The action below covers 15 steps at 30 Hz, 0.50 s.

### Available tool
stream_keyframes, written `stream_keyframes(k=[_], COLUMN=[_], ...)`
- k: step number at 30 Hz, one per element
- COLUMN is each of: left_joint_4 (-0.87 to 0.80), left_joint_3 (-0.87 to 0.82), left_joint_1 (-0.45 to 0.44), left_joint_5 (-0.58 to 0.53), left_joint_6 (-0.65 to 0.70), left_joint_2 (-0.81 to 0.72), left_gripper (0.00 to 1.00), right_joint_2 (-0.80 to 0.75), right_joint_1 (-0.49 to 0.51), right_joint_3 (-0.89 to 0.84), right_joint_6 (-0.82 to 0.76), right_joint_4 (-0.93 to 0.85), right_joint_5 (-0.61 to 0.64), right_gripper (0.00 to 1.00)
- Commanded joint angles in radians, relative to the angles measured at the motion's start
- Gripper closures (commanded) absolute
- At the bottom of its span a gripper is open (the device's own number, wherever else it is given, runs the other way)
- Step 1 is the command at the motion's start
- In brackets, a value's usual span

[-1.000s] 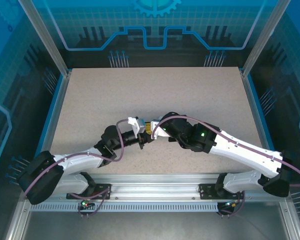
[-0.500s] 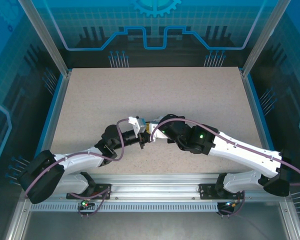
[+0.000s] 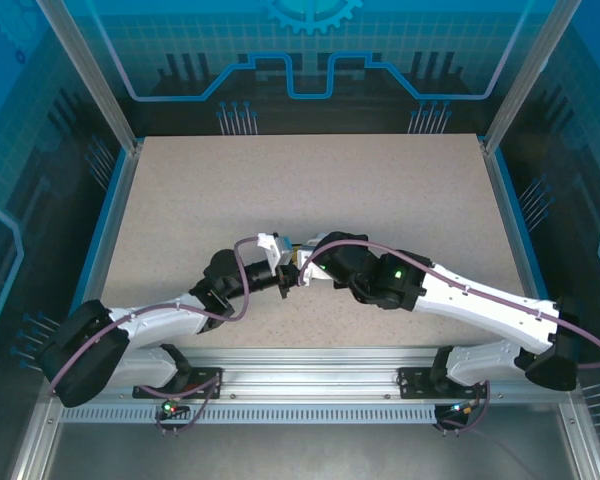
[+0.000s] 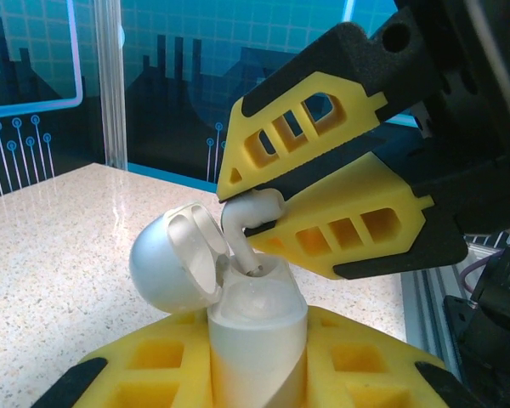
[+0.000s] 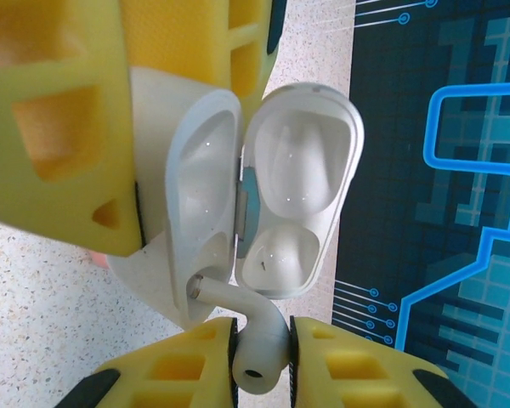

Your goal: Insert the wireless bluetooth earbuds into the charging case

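Over the open case (image 4: 257,336), white earbud (image 4: 240,242) in right end effector (image 5: 262,337)

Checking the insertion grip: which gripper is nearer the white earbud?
Right. The right gripper is shut on the white earbud, stem at the case opening; the left gripper clamps the open charging case just below it.

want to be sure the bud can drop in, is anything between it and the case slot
Nothing visible. The lid is swung open to one side, and the bud has its stem tip right at the open top of the case.
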Motion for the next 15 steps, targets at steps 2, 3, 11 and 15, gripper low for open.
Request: stream_keyframes(k=[2, 3, 11, 15], left_joint_4=[0.087, 0.09, 0.152, 0.172], left_joint_3=[0.026, 0.026, 0.013, 0.007], left_joint_1=[-0.007, -0.007, -0.007, -0.008], left_joint_5=[0.015, 0.015, 0.014, 0.014], left_joint_6=[-0.01, -0.009, -0.021, -0.026], left_joint_2=[0.008, 0.011, 0.039, 0.047], left_gripper=[1.0, 1.0, 1.0, 1.0], right_joint_2=[0.023, 0.024, 0.032, 0.039], right_joint_1=[0.027, 0.028, 0.024, 0.02], right_joint_3=[0.022, 0.03, 0.061, 0.083], right_joint_6=[-0.031, -0.024, -0.013, -0.01], right_joint_4=[-0.061, -0.07, -0.101, -0.114], right_joint_5=[-0.066, -0.077, -0.123, -0.138], right_gripper=[0.78, 0.77, 0.73, 0.72])
